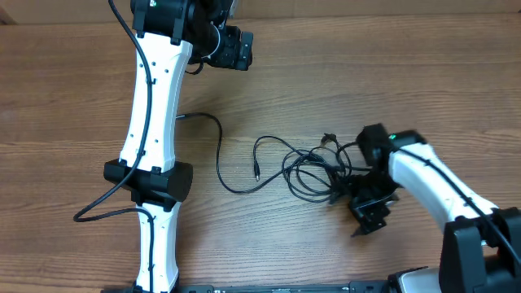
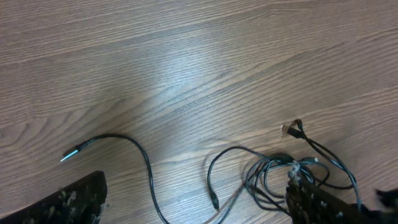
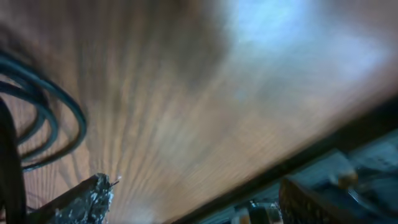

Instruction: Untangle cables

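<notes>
Several thin black cables lie on the wooden table. A tangle (image 1: 313, 171) sits right of centre. One loose cord (image 1: 218, 150) curves left from it to a silver-tipped plug (image 1: 181, 116). The left wrist view shows the tangle (image 2: 280, 177), the loose cord (image 2: 144, 163) and its silver tip (image 2: 69, 154). My left gripper (image 1: 236, 49) is open and empty, high at the table's far side, away from the cables; its fingers (image 2: 196, 190) are spread wide. My right gripper (image 1: 370, 207) is open at the tangle's right edge. In the blurred right wrist view, cable loops (image 3: 43, 124) lie left of its fingers (image 3: 196, 199).
My white left arm (image 1: 155, 122) stretches over the table left of the cables, with a thick black arm wire (image 1: 102, 213) looping beside it. My right arm (image 1: 431, 179) comes in from the lower right. The table's dark front edge (image 3: 298, 163) is close to my right gripper.
</notes>
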### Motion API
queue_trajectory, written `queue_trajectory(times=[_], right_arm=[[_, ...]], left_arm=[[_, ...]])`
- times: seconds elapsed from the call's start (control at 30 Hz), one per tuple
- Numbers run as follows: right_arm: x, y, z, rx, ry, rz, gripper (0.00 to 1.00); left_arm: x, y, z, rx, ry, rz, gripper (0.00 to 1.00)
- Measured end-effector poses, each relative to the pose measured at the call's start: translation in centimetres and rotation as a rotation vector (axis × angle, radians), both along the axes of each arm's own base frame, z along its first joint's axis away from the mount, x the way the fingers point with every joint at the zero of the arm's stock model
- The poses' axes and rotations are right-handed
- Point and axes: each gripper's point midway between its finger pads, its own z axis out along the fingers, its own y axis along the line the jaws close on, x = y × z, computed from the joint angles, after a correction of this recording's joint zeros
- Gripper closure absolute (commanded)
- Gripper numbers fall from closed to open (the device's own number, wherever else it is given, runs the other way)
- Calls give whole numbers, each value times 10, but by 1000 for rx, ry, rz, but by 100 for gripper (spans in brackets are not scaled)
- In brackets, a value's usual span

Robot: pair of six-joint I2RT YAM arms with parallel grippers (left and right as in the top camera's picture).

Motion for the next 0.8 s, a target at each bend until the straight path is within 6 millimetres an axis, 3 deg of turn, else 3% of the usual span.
queue_trajectory(times=[0.1, 0.27, 0.4, 0.5, 0.63, 0.8], right_arm=[[27, 9, -10, 32, -143, 40, 16], [110, 21, -8, 75, -571, 207, 14], [144, 11, -4, -15, -750, 326, 10], [148, 1, -5, -76, -774, 389, 14], [126, -4, -13, -82, -672, 386, 15], [126, 8, -12, -76, -678, 359, 14]], left_arm=[[0, 0, 0, 0, 0, 0, 9], [0, -1, 0, -3, 1, -1, 9], [0, -1, 0, -3, 1, -1, 9], [0, -1, 0, -3, 1, -1, 9], [0, -1, 0, -3, 1, -2, 9], [0, -1, 0, -3, 1, -1, 9]])
